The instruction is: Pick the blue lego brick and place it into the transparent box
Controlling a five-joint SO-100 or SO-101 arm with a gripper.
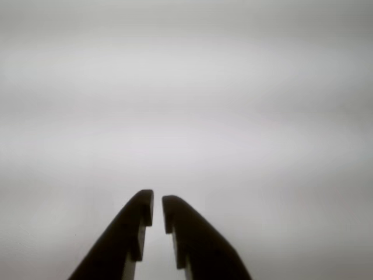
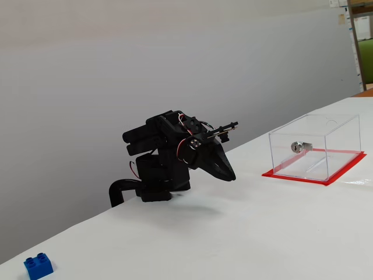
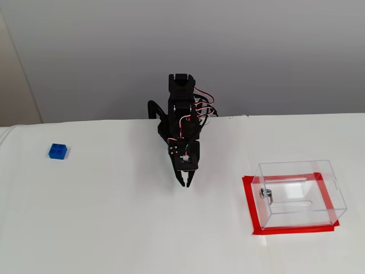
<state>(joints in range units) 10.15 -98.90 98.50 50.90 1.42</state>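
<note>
The blue lego brick (image 2: 38, 266) lies on the white table at the far left in both fixed views (image 3: 57, 151), far from the arm. The transparent box (image 2: 344, 143) with its red base rim stands to the right (image 3: 302, 212) and has nothing in it. A silver lock cylinder (image 2: 301, 146) sits on its wall. My gripper (image 3: 185, 184) is folded down at the arm's base, tips close to the table (image 2: 230, 175), between brick and box. In the wrist view the fingers (image 1: 157, 201) are nearly together with nothing between them. Neither brick nor box shows in the wrist view.
A white table (image 3: 114, 228) runs to a grey wall behind the arm. The arm's base (image 2: 154, 186) sits at the table's back edge. A shelf (image 2: 362, 35) stands at the far right.
</note>
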